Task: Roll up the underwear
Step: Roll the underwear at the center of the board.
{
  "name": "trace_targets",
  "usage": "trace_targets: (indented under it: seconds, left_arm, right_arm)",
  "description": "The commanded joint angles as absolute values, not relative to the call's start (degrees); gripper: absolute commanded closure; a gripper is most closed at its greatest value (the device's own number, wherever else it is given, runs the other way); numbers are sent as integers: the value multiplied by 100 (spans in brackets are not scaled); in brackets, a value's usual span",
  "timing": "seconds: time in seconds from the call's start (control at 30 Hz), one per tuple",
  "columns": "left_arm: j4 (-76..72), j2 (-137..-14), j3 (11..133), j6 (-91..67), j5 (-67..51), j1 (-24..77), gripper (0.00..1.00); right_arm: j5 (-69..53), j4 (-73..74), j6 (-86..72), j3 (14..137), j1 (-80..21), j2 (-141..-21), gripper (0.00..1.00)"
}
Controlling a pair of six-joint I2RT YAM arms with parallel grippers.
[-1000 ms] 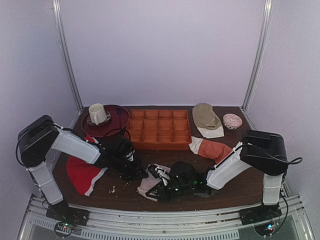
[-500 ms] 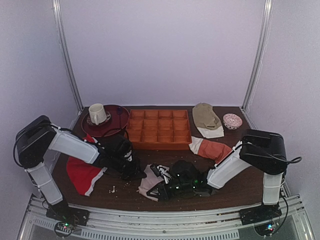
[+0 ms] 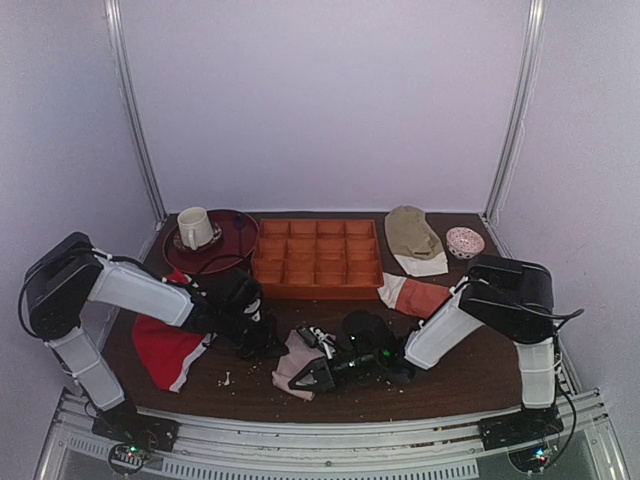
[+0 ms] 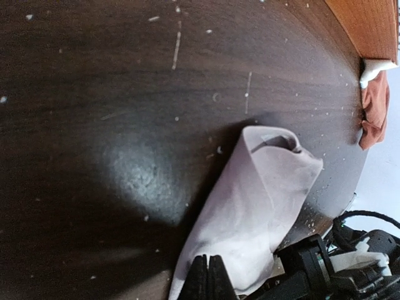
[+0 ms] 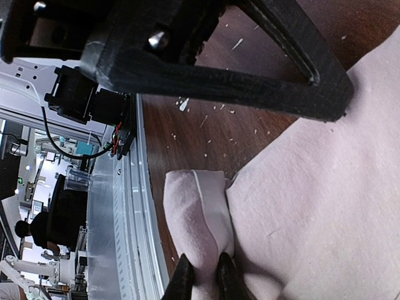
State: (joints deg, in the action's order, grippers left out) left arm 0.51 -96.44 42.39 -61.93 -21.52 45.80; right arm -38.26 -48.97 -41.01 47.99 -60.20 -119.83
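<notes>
The left gripper point(image 4: 209, 278) had its two dark fingertips drawn together to a thin line, holding nothing, close to the pinkish-beige soft cloth underwear point(image 4: 250, 206). The right gripper point(image 5: 204, 275) was nearly closed too, with a narrow fold of the same cloth pinched between its fingers. Between the two grippers the underwear lay on the dark brown wooden worktop point(image 4: 94, 94), near its front edge and about mid-width. It was bunched into a loose, partly curled shape, with one end turned over into an open tube. Pale crumbs and specks were scattered over the wood around it. Just to the left, under the left arm, a red garment with white trim point(image 3: 165, 345) lay spread out. To the right, an orange-rust garment with a white band point(image 3: 420, 296) lay partly beneath the right arm, just beside the near right corner of an orange tray of square compartments point(image 3: 318, 258). Farther back on the left, a white mug point(image 3: 194, 227) stood on a dark red round plate point(image 3: 232, 240). At the back right lay a khaki cloth with a white edge point(image 3: 413, 236), and beside it stood a small patterned bowl point(image 3: 465, 242).
</notes>
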Motion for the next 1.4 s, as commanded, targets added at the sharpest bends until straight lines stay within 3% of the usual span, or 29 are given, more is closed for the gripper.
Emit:
trace_targets:
  seconds: [0.0,0.23,0.57,1.0,1.37]
  left_arm:
    - [251,-9285,4301,-5991,-2085,4548,98]
    - [927,-8442,4354,-5783,-1901,4544,93]
    - [877,-7537,3394,-5970,-2033,4752,81]
    - [182,-7554,2732,-6450,-2210,5153,66]
    - [199,-7319,2573,-7057,-1745,5383,64]
  right_arm:
    - [-3944,-3658,-4177,4549,-5934,-12552,100]
    - [-4110,-3670,-4262,4574,-5833,-12638,100]
    - [-3904,-2788,-3897,4734,-5792,-12515,100]
    - [-3532,-1942,-3696,4919,-5792,-12332,100]
    - [-3126,-1495,-3843,4886,-5797,-12177,100]
